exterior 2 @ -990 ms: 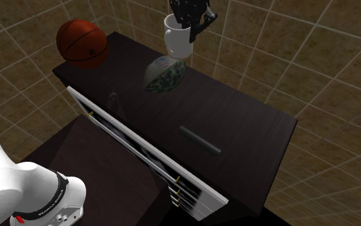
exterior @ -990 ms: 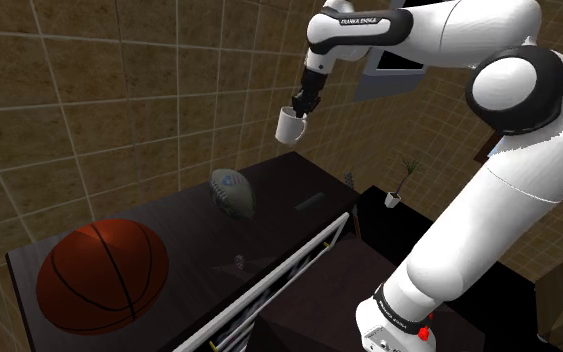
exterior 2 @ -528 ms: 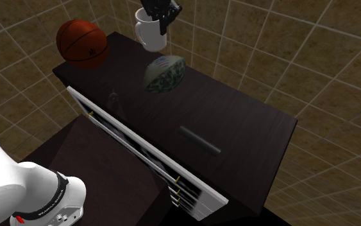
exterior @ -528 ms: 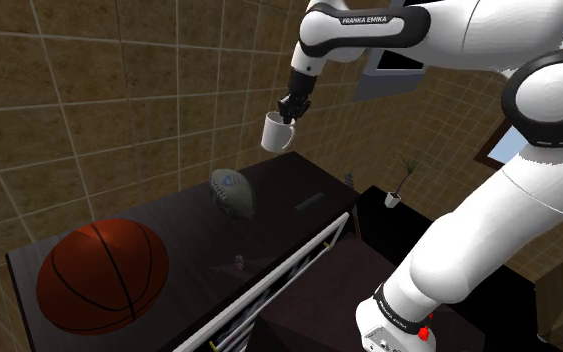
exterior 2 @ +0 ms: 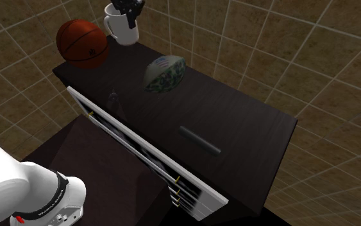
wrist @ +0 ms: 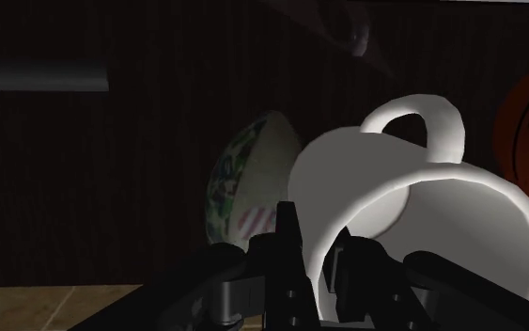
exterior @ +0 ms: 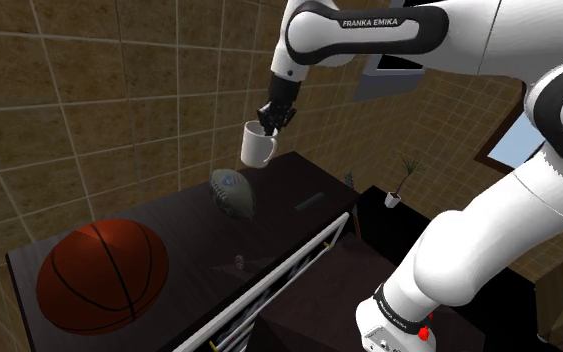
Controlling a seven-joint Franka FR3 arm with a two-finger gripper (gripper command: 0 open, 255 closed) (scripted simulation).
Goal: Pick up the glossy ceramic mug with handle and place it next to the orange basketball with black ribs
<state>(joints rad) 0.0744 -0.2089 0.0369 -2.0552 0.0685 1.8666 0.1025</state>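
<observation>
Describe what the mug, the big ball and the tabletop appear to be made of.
Mug: plain white, smooth, soft sheen; possibly ceramic, not certain. Basketball: orange-red with black ribs, faintly glossy; rubber or leather, cannot tell. Tabletop: very dark, fine streaks like wood grain, matte.

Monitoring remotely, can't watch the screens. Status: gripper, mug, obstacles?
Gripper shut on white mug at its rim, mug aloft over dark tabletop. Basketball at the far end, mug not yet beside it. Football lies below the mug, near the path.
</observation>
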